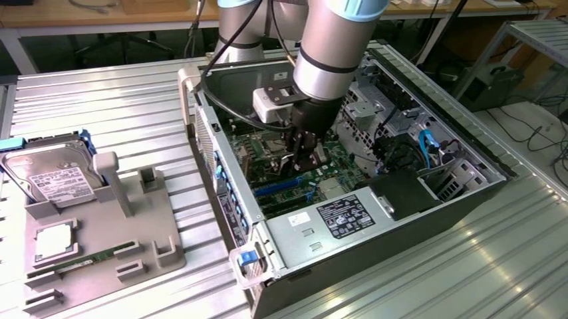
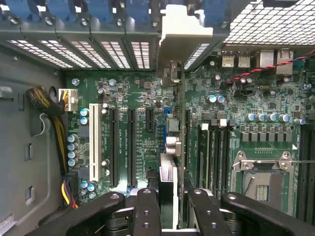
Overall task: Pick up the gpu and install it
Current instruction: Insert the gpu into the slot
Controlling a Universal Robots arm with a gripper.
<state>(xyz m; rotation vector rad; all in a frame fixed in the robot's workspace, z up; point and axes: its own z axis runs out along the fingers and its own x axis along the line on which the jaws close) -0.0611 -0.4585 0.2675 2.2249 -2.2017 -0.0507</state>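
Your arm reaches down into open PC case [image 1: 382, 266]. Fingers [image 2: 146, 209] narrow, clamped on gpu [image 2: 166, 194]. Card seen edge-on, standing upright over motherboard [image 2: 123, 88], beside black expansion slots [image 2: 132, 147]. Seated or not: you cannot tell. In exterior view, gray holder [image 1: 133, 256] sits on bench [image 1: 116, 100] at 9 o'clock from case, with hard drive [image 1: 55, 183] and memory stick [image 1: 84, 262] in it.
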